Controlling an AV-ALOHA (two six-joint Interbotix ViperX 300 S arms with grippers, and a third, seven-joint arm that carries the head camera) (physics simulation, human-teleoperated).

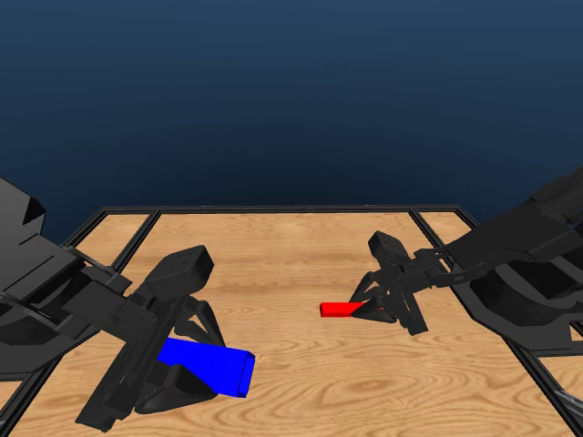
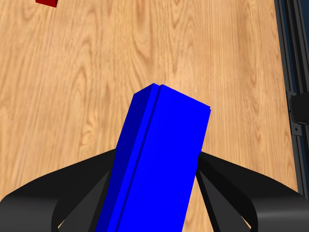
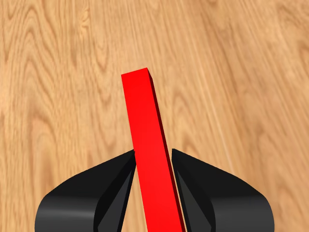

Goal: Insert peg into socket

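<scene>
Closest to you, your left gripper (image 1: 187, 364) is clamped on the socket (image 1: 211, 366), low at the table's (image 1: 301, 246) front left, its end aimed toward the middle so the peg has a way in. Further back on the right, your right gripper (image 1: 375, 305) pinches the peg (image 1: 342, 309), tip sticking out toward the socket, well apart.

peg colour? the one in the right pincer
Bright red, plain, no markings. The peg shows best in the right wrist view, clamped in the right pincer.
</scene>
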